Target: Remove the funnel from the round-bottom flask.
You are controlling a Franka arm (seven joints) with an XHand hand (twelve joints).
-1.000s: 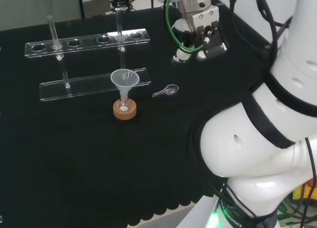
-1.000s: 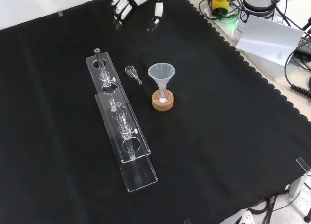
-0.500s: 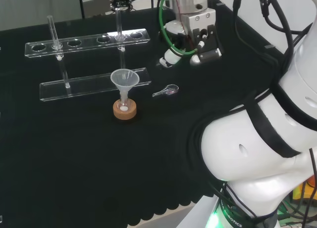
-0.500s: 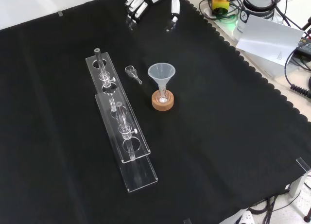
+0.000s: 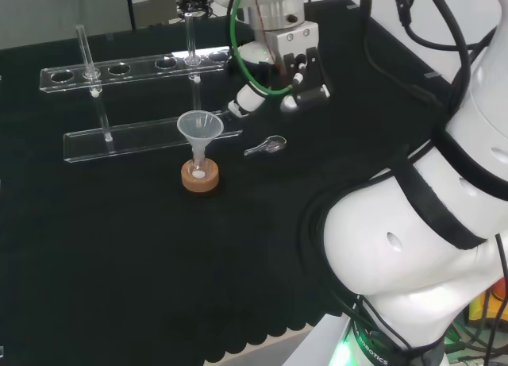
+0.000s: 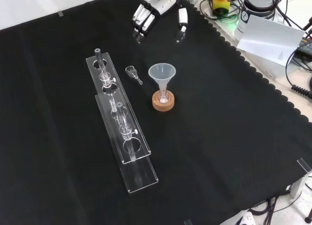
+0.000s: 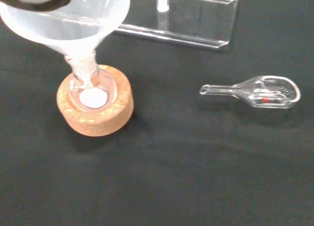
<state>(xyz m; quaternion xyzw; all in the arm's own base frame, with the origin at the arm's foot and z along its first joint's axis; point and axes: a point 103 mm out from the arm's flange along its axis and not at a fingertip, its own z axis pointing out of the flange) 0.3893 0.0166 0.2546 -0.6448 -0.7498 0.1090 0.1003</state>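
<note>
Translucent conical funnel, round cork ring

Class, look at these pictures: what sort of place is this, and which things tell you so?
Probably a chemistry lab bench set up for robot trials: a funnel sits in a round-bottom flask on a cork ring, beside a clear test tube rack.

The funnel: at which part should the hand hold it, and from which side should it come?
Probably the cone of the funnel, from above: it stands upright, wide mouth up, its stem inside the flask on the cork ring.
</note>
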